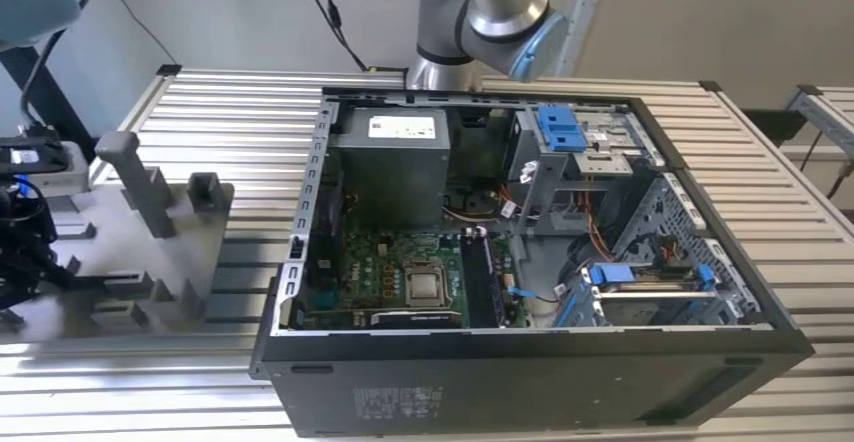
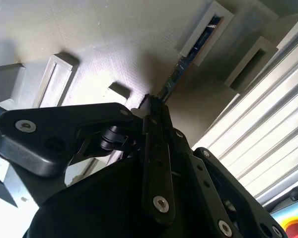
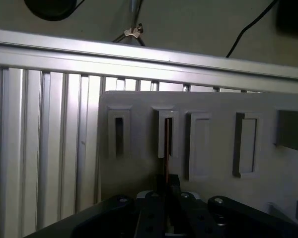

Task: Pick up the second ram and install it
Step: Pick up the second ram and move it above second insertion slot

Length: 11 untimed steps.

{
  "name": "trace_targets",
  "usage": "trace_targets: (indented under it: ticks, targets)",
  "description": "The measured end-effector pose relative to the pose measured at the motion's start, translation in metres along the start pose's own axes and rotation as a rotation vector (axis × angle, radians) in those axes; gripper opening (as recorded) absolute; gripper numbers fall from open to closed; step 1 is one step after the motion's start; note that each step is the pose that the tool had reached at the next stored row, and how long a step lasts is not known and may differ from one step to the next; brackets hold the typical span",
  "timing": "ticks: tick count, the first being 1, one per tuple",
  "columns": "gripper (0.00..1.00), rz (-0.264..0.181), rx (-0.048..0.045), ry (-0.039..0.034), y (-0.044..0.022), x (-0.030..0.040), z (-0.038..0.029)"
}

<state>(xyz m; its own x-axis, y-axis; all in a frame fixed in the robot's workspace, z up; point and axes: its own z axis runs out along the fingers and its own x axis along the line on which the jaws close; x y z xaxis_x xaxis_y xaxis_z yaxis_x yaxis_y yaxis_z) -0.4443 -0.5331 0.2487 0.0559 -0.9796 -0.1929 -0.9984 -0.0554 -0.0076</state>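
Exterior view: arm (image 1: pixel 481 7) rises from its base at top centre. Its tool end sits at the exterior view's far left edge over the tray (image 1: pixel 174 262), well apart from the case (image 1: pixel 534 382). Can't judge the jaws from here.

Second wrist view: jaws clenched on the near edge of the ram (image 2: pixel 181 69). The card runs from the jaws along its slot (image 2: pixel 208 32) in the tray, with the far end near the slot's far end. Grip looks thin, edge only. Risk, my read: any sideways pull with that end in the slot levers the card, so it twists in the jaws or slips out.

First wrist view: ram (image 3: pixel 167 148) is edge-on, a thin line from the jaws along the slot, parallel to the slot walls, no visible tilt. Tool faces the tray squarely. Second risk: a skewed grip would carry over to the socket, and the card could jam or misseat.
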Motion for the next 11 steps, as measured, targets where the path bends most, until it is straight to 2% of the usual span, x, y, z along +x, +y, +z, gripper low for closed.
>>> trace_targets:
  ticks: [1, 3, 7, 11]
  targets:
    - [0.15, 0.000, -0.0001, 0.0005, 0.0000, 0.0000, 0.0000]
    - [0.15, 0.001, -0.0003, 0.0066, 0.0001, -0.0001, -0.0001]
    - [0.15, 0.005, 0.0008, 0.0049, 0.0001, -0.0010, -0.0049]
    - [0.15, 0.006, 0.0012, 0.0048, 0.0001, -0.0010, -0.0052]
